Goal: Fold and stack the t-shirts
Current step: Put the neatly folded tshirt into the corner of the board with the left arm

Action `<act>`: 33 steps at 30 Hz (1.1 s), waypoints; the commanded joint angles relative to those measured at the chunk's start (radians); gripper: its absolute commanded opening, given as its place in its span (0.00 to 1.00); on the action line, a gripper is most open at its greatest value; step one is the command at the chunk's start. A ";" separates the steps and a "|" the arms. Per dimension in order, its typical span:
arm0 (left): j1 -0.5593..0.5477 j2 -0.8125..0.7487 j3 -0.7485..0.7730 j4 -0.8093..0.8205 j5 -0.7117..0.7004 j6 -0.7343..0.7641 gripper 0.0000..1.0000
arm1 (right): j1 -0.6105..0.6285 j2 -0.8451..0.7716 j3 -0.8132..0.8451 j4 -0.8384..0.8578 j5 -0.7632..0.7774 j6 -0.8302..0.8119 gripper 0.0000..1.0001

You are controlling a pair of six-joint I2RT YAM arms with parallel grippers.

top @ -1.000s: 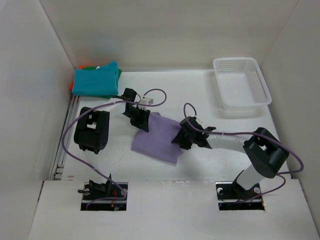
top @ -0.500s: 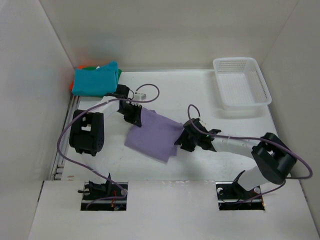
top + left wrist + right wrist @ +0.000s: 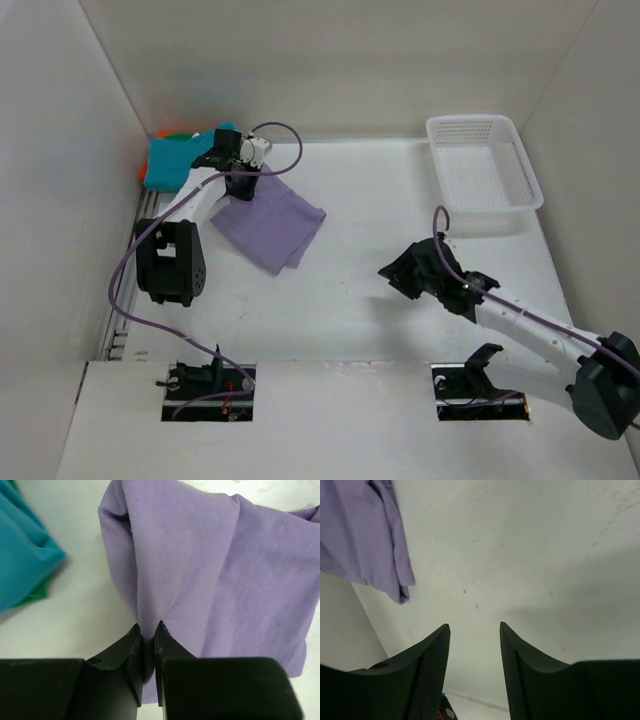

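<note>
The folded lavender t-shirt point(image 3: 272, 222) lies at the back left of the table, its far edge pinched in my left gripper point(image 3: 243, 182), which is shut on it. In the left wrist view the lavender t-shirt point(image 3: 215, 570) bunches up between the jaws of the left gripper point(image 3: 148, 630). A stack of folded t-shirts sits in the back left corner, the teal t-shirt point(image 3: 178, 162) on top, with orange point(image 3: 166, 134) and green point(image 3: 35, 596) edges showing under it. My right gripper point(image 3: 400, 272) hovers open over bare table at centre right, apart from the lavender t-shirt point(image 3: 360, 535).
A white mesh basket point(image 3: 483, 165) stands at the back right. White walls enclose the table on the left, back and right. The left arm's base link point(image 3: 170, 262) stands at the near left of the shirt.
My left gripper shut on the lavender shirt and dragged it back and left toward the stack. The right gripper rose and drew back to the right.
</note>
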 commanded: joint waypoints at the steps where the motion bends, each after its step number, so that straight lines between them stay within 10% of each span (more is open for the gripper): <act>1: 0.012 0.031 0.120 0.055 -0.088 0.040 0.00 | -0.030 -0.081 -0.038 -0.057 0.032 -0.007 0.49; 33: 0.348 0.329 0.972 -0.249 0.019 0.052 0.00 | -0.101 -0.354 -0.189 -0.241 0.041 0.024 0.50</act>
